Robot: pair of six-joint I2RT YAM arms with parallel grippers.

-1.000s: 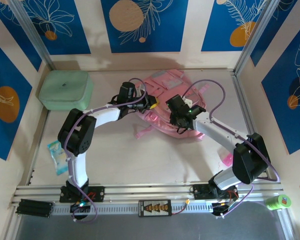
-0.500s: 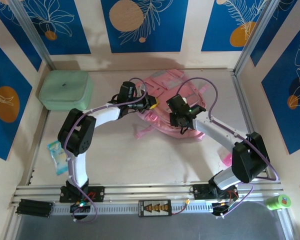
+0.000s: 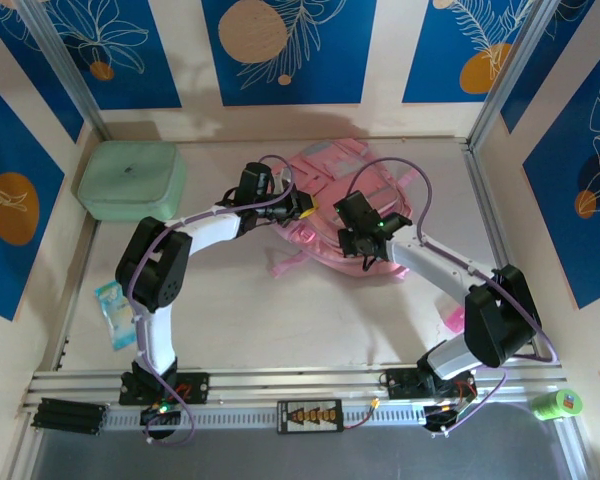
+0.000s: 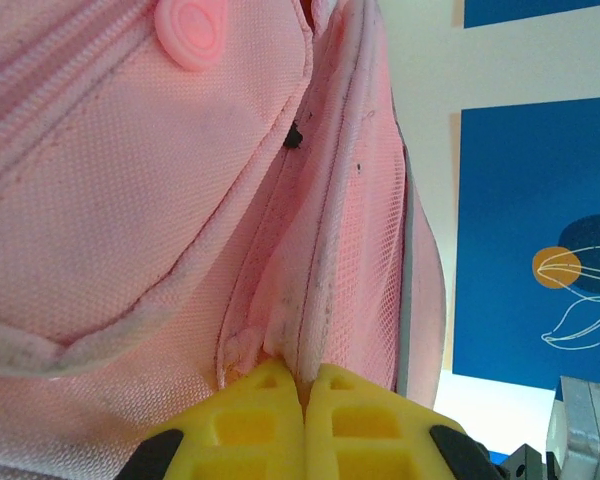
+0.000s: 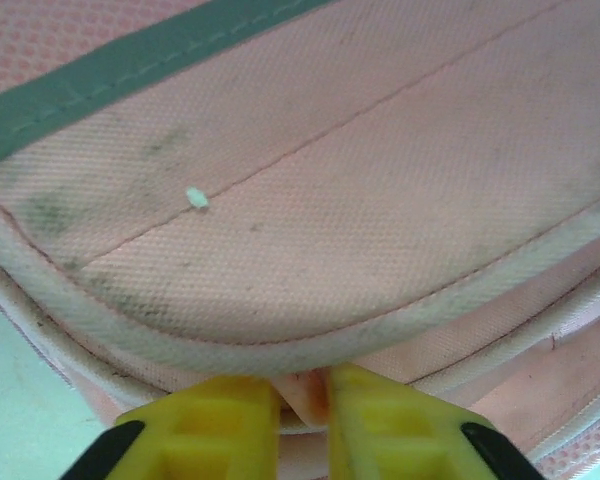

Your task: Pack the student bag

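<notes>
Yellow-tipped, our left tool (image 4: 302,375) is clenched on a seam fold of the student bag (image 4: 130,200), below a pocket that carries a round pink button (image 4: 193,22). Our right tool (image 5: 302,392) has its tips nearly together, nipping a thin pink edge of the bag beneath a rounded, piped panel. From above we see the bag lying at the far middle of the surface (image 3: 280,320), with the left tool at its left side and the right tool at its near right side. A mint green case (image 3: 132,180) sits far left, apart from the bag. A small blue packet (image 3: 113,305) lies at the near left.
</notes>
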